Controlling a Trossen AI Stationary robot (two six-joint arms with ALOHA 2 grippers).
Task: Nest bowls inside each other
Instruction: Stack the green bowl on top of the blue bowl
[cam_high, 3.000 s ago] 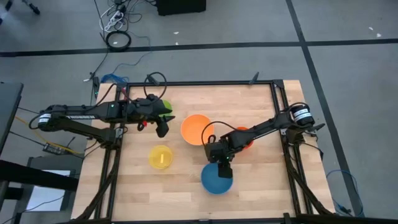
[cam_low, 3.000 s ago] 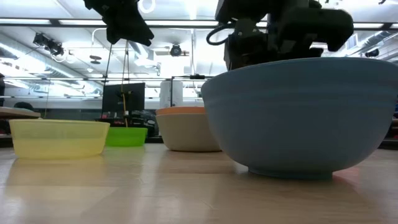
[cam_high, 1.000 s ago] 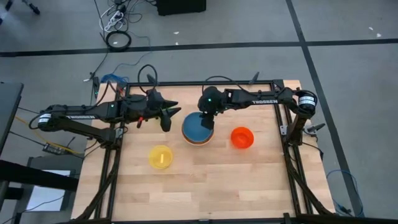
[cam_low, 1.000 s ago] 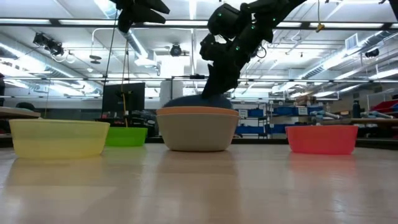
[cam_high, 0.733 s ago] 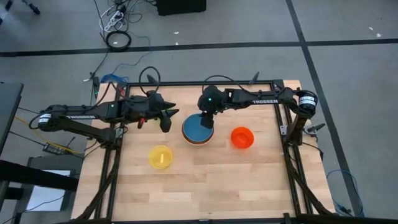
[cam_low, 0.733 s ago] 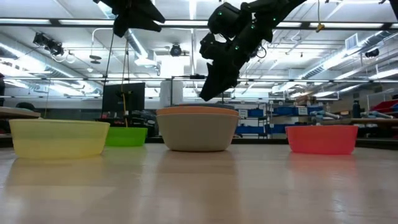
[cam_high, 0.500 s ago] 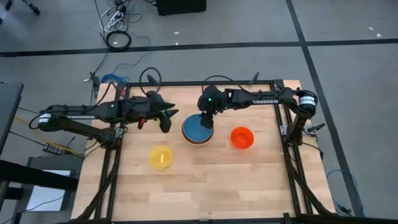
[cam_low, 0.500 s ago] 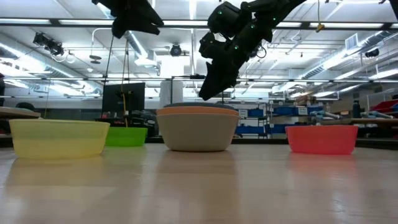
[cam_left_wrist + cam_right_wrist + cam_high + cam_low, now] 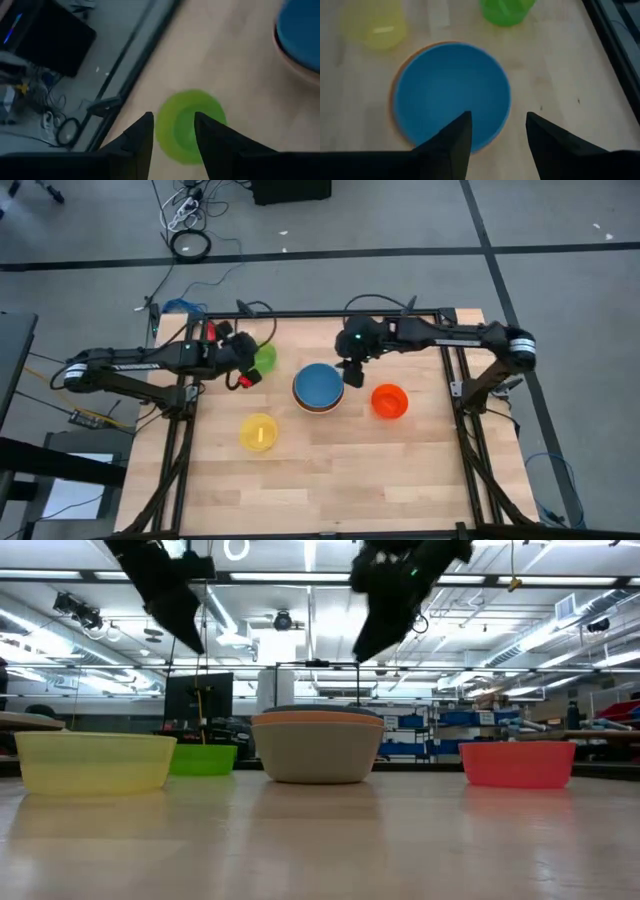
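Note:
The blue bowl (image 9: pixel 318 384) sits inside the orange bowl (image 9: pixel 395 85), which stands on the table mid-way across. At the far left is the green bowl (image 9: pixel 266 358), with the yellow bowl (image 9: pixel 258 432) nearer and the red bowl (image 9: pixel 389 400) to the right. My left gripper (image 9: pixel 172 125) hangs open above the green bowl (image 9: pixel 190 125), slanting down, with nothing between its fingers. My right gripper (image 9: pixel 497 120) is open in the air over the right rim of the blue bowl (image 9: pixel 451 95).
A black frame rail (image 9: pixel 340 313) runs along the table's far edge, and side rails (image 9: pixel 452 370) run along left and right. Bare wood lies across the near half of the table (image 9: pixel 330 480). Cables lie on the floor beyond the far edge.
My right gripper has risen off the blue bowl's rim and drawn toward the table's far edge. The blue bowl has settled level inside the orange bowl. My left gripper has sunk, tipped its fingers downward and rolled, ending over the green bowl.

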